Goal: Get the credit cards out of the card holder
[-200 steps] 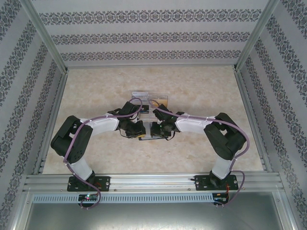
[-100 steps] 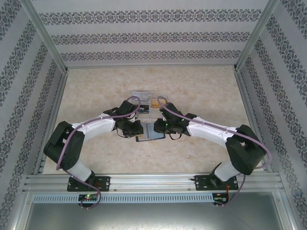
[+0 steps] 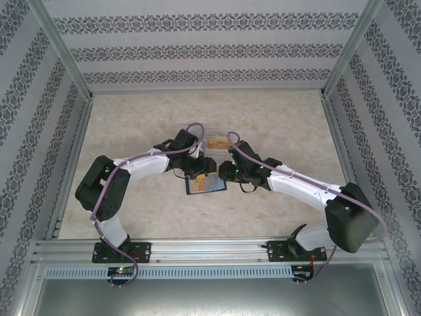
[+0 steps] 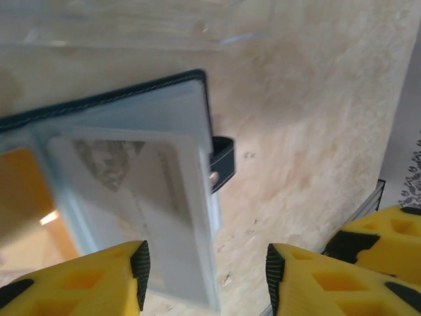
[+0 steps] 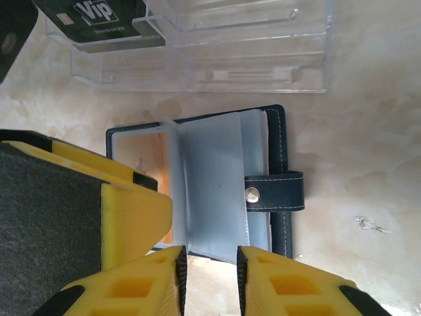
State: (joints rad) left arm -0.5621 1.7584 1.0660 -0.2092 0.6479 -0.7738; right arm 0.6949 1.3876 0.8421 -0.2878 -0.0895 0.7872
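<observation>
The navy card holder (image 3: 206,185) lies open on the table between my two grippers. In the left wrist view its grey-blue pockets (image 4: 164,164) hold a pale credit card (image 4: 122,181) and an orange one (image 4: 20,197). The closure tab (image 4: 222,162) sticks out to the right. My left gripper (image 4: 205,276) is open, and the pocket's edge lies beside its left finger (image 4: 99,283). My right gripper (image 5: 209,280) is open a little at the near edge of a raised pocket leaf (image 5: 210,191). An orange card (image 5: 154,164) shows under that leaf.
A clear plastic compartment box (image 5: 263,59) stands just behind the card holder, with a black VIP card (image 5: 99,20) in it. The top view shows that box (image 3: 220,130) holding an orange card (image 3: 215,141). Patterned walls surround the beige table (image 3: 283,125).
Both grippers have moved toward the back, off the card holder, which now shows open. The right arm has stretched out, its elbow swinging right. The left arm reached further right.
</observation>
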